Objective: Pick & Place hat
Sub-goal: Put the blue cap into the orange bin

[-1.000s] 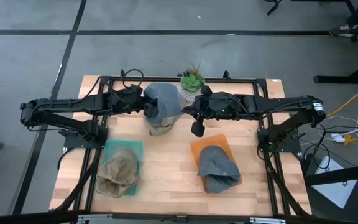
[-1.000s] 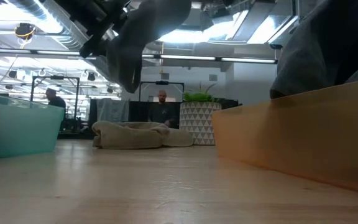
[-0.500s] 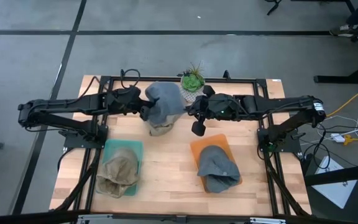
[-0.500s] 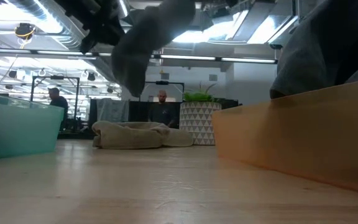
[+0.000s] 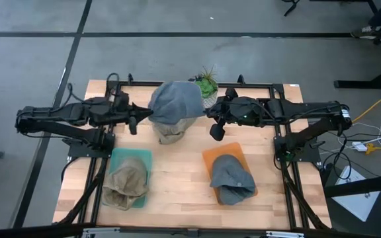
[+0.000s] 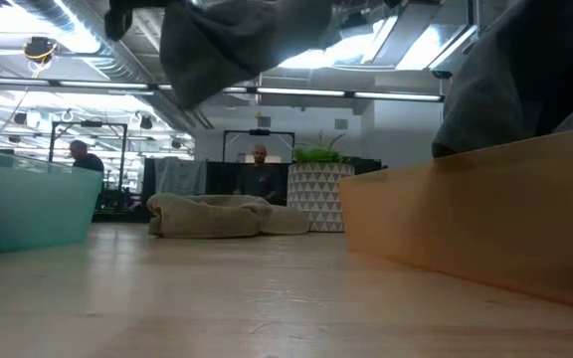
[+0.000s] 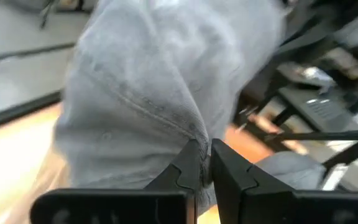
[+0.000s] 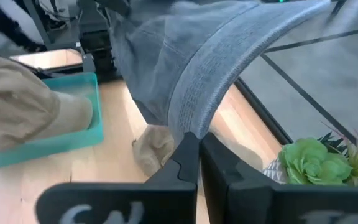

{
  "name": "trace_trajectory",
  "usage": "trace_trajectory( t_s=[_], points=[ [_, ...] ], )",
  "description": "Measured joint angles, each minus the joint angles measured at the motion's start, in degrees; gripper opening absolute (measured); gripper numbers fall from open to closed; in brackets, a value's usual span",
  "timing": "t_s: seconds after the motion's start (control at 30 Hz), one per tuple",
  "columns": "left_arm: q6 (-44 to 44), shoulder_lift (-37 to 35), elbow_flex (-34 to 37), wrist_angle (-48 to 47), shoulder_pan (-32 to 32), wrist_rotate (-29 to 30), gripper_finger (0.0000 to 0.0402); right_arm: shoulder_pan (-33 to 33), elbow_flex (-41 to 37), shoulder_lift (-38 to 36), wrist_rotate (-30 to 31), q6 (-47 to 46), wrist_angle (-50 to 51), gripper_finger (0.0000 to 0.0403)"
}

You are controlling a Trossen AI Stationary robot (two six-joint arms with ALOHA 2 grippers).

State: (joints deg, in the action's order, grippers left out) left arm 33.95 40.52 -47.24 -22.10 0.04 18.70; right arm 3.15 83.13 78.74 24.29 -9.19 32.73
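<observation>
- We see a wooden worktop (image 5: 177,178) with a black frame around it, both dark arms reaching in from its left and right edges toward the middle of the far edge.
- We see a grey hat (image 5: 175,102) held up in the air between the two arms, spread wide above the worktop near the middle of its far edge; in the low view it hangs from the top of the picture (image 6: 237,40), clear of the wood.
- We see a second grey hat (image 5: 231,178) lying on an orange tray (image 5: 211,157) toward the near right corner.
- We see a tan hat (image 5: 126,185) lying in a teal tray (image 5: 121,156) toward the near left corner.
- We see another tan hat (image 5: 169,135) resting on the wood directly under the raised grey one.
- We see a small potted plant (image 5: 206,86) in a patterned white pot at the middle of the far edge, just beside the raised hat.
- Our left hand (image 7: 205,163) has its fingers pinched together on the cloth at the left side of the raised grey hat.
- Our right hand (image 8: 197,144) has its fingers squeezed tight on the stitched brim of the same hat, at its right side.
</observation>
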Motion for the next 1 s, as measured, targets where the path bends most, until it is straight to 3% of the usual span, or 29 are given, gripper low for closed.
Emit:
trace_trajectory(
  t_s=[0.17, 0.3, 0.6, 0.77, 1.0],
  points=[
    [-5.0, -1.4, 0.0, 9.2, -2.4, 0.5, 0.0018, 0.0, 0.0, 1.0, -0.6, -1.3, -2.2, 0.0005],
    [-7.2, -1.1, 0.0, 15.6, -3.4, -2.5, 0.0018, -0.3, 0.0, 2.5, -0.9, -2.1, -3.5, 0.0005],
    [-8.3, -0.2, 0.0, 21.3, -5.5, -4.0, 0.0018, -3.0, 0.0, 6.3, -0.9, -4.3, -3.7, 0.0011],
    [-7.3, 0.0, 0.0, 21.2, -5.8, 0.7, 0.0018, -3.9, 0.0, 7.5, -0.7, -4.1, -3.2, 0.0048],
    [-4.4, 0.1, 0.0, 21.1, -5.8, 3.8, 0.0018, -4.6, 0.0, 7.5, -0.9, -3.6, 3.6, 0.0132]
  ],
)
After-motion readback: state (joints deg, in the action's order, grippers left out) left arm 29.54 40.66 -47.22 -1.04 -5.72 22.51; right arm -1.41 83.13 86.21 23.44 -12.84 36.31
